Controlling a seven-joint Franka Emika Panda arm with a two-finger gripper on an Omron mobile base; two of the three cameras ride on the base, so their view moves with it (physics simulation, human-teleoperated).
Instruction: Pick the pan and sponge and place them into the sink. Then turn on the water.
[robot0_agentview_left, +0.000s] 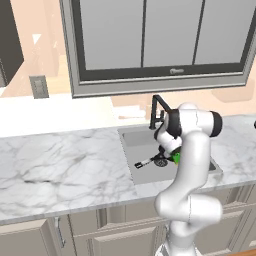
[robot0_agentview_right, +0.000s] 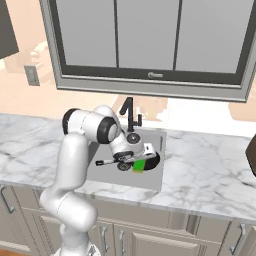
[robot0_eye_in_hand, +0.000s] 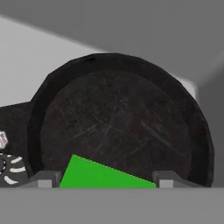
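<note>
The black pan (robot0_eye_in_hand: 118, 118) lies in the grey sink (robot0_agentview_left: 137, 137), its handle (robot0_agentview_left: 143, 163) pointing left. My gripper (robot0_eye_in_hand: 105, 179) hangs low inside the basin just above the pan, shut on the green sponge (robot0_eye_in_hand: 103, 175), which sits tilted between the two fingertips. From the right base view the sponge (robot0_agentview_right: 139, 165) shows its green top and yellow underside beside the pan (robot0_agentview_right: 153, 159), under my gripper (robot0_agentview_right: 137, 161). The black faucet (robot0_agentview_left: 156, 107) stands behind the sink, and no stream falls from its spout.
White marble countertop (robot0_agentview_left: 60, 160) runs along both sides of the sink. A window (robot0_agentview_left: 150, 35) spans the wall behind the faucet. A wall outlet (robot0_agentview_left: 39, 86) is at the far left. Cabinet fronts (robot0_agentview_left: 115, 235) sit below the counter.
</note>
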